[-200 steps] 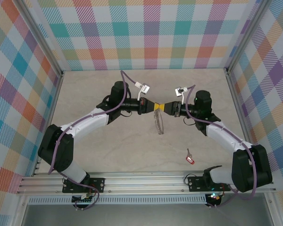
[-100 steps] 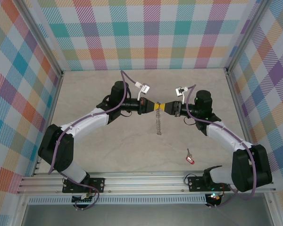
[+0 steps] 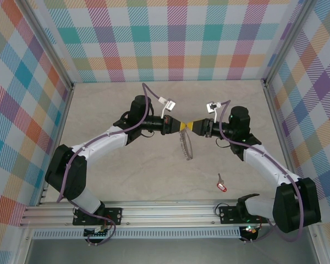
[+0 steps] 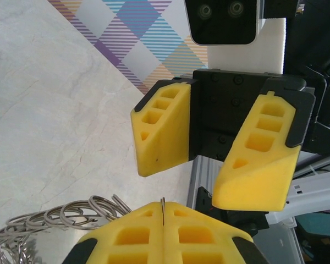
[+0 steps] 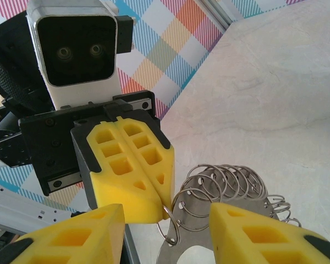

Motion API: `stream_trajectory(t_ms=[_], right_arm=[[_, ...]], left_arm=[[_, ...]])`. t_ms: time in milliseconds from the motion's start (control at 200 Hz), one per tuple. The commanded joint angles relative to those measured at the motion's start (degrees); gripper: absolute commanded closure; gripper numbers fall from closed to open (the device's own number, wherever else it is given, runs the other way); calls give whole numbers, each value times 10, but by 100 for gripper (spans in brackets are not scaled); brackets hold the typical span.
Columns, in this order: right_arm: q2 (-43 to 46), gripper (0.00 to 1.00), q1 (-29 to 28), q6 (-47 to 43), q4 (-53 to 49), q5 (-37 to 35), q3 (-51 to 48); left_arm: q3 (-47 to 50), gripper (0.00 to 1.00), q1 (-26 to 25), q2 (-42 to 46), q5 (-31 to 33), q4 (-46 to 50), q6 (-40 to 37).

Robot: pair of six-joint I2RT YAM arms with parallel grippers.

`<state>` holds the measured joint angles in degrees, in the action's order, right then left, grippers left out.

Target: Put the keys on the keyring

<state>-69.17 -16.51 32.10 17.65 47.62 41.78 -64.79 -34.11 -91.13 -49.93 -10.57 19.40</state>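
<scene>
Pale marble counter (image 3: 126, 165), plaid walls. The left pincer (image 3: 182, 126) is clamped on the big grey looped metal keyring (image 3: 186, 147), and the right pincer (image 3: 194, 127) is spread open beside it. Next up, I'd guess: close the right pincer on the keyring held by the left.

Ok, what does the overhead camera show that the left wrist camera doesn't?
Overhead adds the red key lying on the table, well apart from both grippers, and the keyring hanging full length below them. The left wrist view adds close detail: the left gripper pinched shut on the ring's wire, and the right gripper facing it with jaws apart. Both views show the keyring and the two grippers tip to tip.
</scene>
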Motion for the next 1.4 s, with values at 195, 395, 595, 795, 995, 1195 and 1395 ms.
stream_trajectory(t_ms=[195, 395, 595, 795, 995, 1195, 1395], right_arm=[[-18, 60, -1, -5, 7, 20, 25], [-28, 67, 0, 5, 25, 30, 29], [-33, 74, -1, 9, 31, 38, 33], [-39, 80, -2, 15, 41, 51, 34], [-41, 80, -3, 15, 40, 61, 31], [-41, 81, -3, 12, 38, 70, 25], [-39, 81, -2, 10, 37, 77, 17]], left_arm=[[-31, 100, -3, 1, -22, 0, -17], [-31, 100, -4, 1, -23, 2, -17], [-33, 100, -5, -1, -24, 3, -16], [-35, 100, -6, -4, -24, 3, -18], [-37, 100, -8, -7, -24, 3, -17], [-38, 100, -8, -8, -22, 4, -17], [-39, 100, -8, -7, -20, 4, -16]])
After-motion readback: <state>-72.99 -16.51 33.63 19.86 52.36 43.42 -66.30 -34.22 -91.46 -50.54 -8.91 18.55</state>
